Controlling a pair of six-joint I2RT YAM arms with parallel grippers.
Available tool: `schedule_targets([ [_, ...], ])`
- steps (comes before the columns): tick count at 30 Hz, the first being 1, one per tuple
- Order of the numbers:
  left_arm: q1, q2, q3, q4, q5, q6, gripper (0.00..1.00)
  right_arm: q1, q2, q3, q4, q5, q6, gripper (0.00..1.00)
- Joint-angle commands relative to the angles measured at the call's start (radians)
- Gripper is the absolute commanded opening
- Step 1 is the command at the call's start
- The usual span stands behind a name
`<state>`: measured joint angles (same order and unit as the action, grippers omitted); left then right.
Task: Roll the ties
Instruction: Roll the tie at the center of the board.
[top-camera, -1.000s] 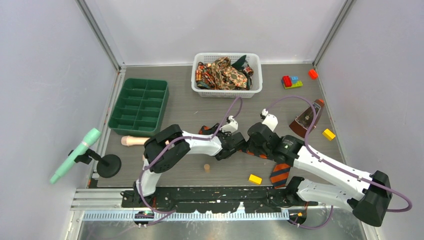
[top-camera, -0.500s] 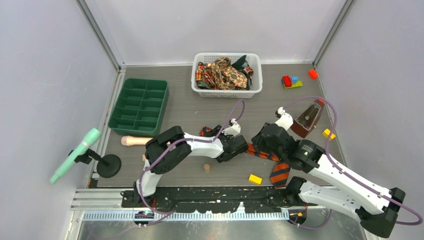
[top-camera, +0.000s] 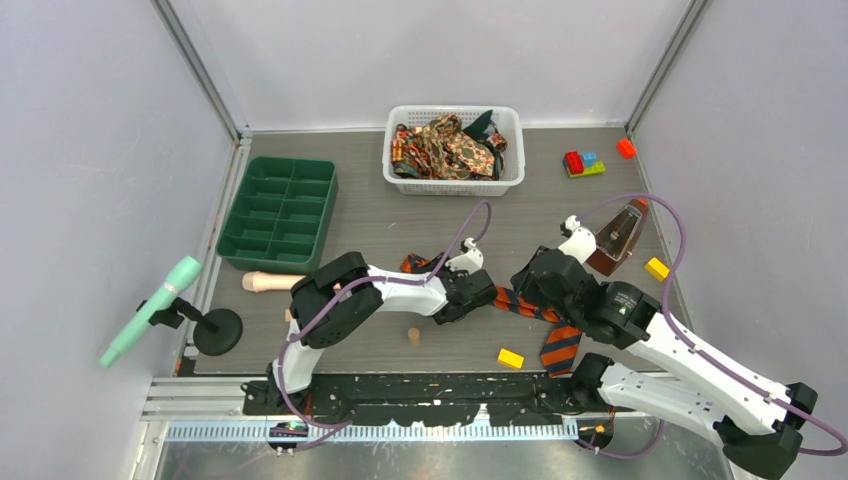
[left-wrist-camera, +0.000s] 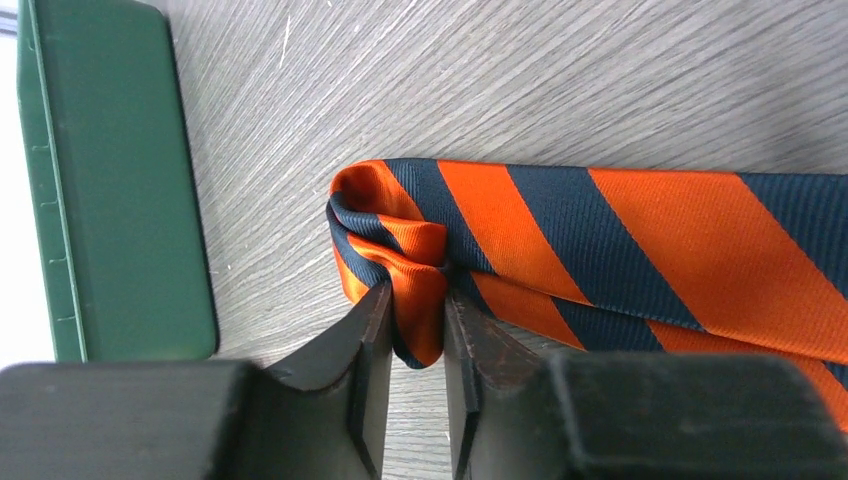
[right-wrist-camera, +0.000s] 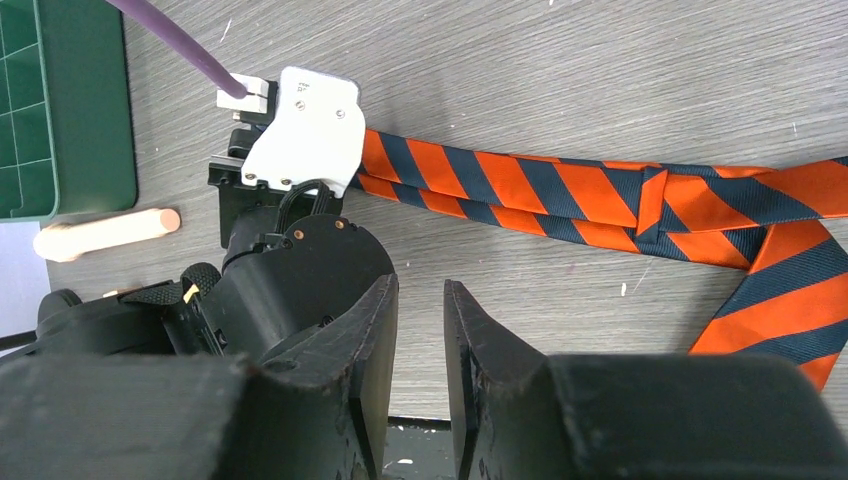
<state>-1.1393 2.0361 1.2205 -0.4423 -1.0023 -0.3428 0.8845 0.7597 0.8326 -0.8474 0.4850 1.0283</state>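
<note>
**Left gripper (left-wrist-camera: 418, 300) pinches the tie (left-wrist-camera: 600, 230)**

The left gripper is closed on the striped tie's folded end. The tie lies on the table (left-wrist-camera: 500, 80), running rightward under the right arm. The right gripper (right-wrist-camera: 420, 290) hovers nearby, jaws slightly parted and empty. More ties (top-camera: 450, 145) fill the basket (top-camera: 455, 186).

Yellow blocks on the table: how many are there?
2. One yellow block lies right of the metronome; the other lies left of the striped tie's wide end. Others may be hidden.
</note>
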Motion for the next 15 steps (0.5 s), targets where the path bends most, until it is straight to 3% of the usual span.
schedule_targets([
  [1, -0.006, -0.022, 0.011, 0.041, 0.101, -0.016, 0.28, 0.004, 0.001, 0.029, 0.001, 0.033, 0.021, 0.30],
  [5, -0.006, -0.045, -0.002, 0.046, 0.136, -0.015, 0.41, 0.004, -0.003, 0.027, 0.001, 0.032, 0.024, 0.31],
  [15, -0.005, -0.145, -0.023, 0.062, 0.228, -0.004, 0.47, 0.004, -0.016, 0.025, 0.004, 0.025, 0.033, 0.31],
])
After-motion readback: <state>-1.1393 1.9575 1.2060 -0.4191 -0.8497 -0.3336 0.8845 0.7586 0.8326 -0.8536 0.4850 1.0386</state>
